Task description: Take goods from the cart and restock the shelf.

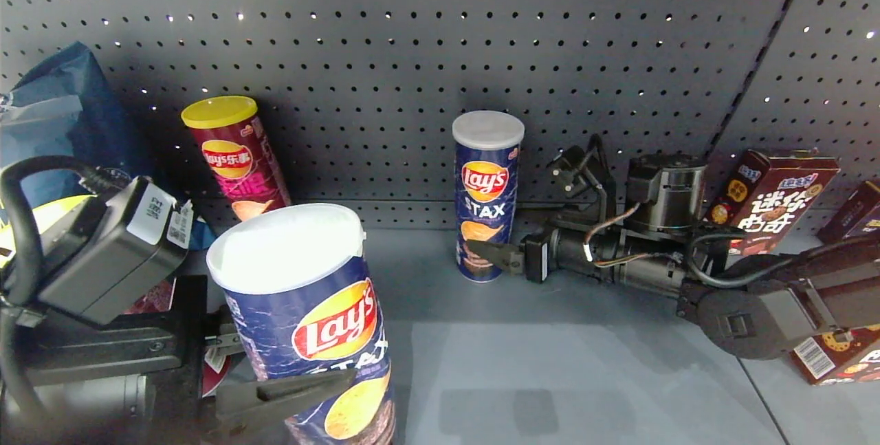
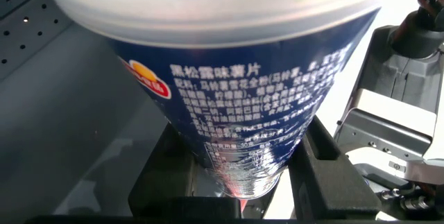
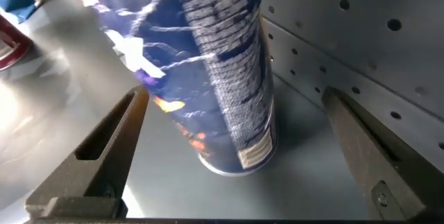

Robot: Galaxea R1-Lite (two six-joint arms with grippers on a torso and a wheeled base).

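Held can: a blue chips can [image 1: 309, 307] stands upright, clenched in the left claw [image 2: 239, 172] over the front of the shelf [image 1: 584, 362]; not yet set down.
Placed can: a second blue chips can [image 1: 487, 204] stands near the pegboard. The right claw [image 3: 234, 113] is released, its jaws straddling the can with gaps on both sides.
Back left: a maroon chips can [image 1: 237, 156] leans on the pegboard.
Progress: I judge one can shelved and one left to place.

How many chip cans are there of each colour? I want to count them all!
Blue: 2, the held blue can in the left gripper and the standing blue can between the open fingers of the right gripper.
Red: 1, the red can with a yellow lid, tilted at the back.
Total: 3 chip cans.
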